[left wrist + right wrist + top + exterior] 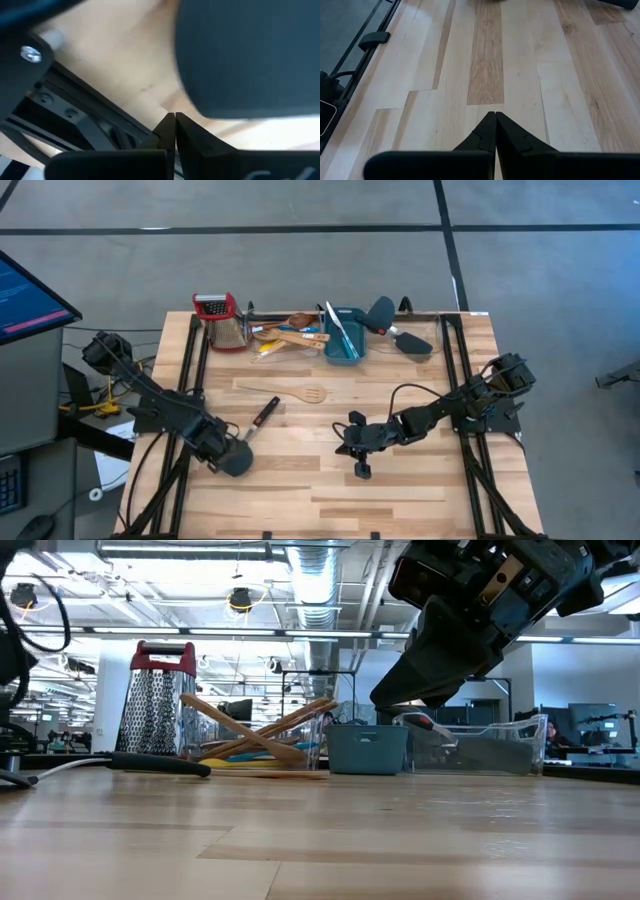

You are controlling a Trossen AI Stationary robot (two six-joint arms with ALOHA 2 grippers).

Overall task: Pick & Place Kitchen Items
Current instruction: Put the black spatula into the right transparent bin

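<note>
A black-handled utensil (264,417) lies on the table, left of the middle. Its dark rounded head (238,461) fills much of the left wrist view (250,55). My left gripper (175,119) is shut and points steeply down, its fingertips at that head's edge. A pale wooden slotted spatula (286,392) lies flat farther back. Wooden, blue and yellow utensils (285,332) are heaped at the far edge. My right gripper (361,470) is shut with nothing in it (495,117), slanting down above the bare table near the middle. My left gripper has its shut fingertips (170,125) right at the edge of the black utensil's dark rounded head (200,107). I cannot tell whether they touch it. Nothing sits between the fingers.
At the far edge stand a red-topped metal grater (222,321), a teal tub (343,336) and a clear bin holding a dark spatula (383,311) and a black one (412,342). Black frame rails (190,370) run along both table sides. The near half is bare wood.
</note>
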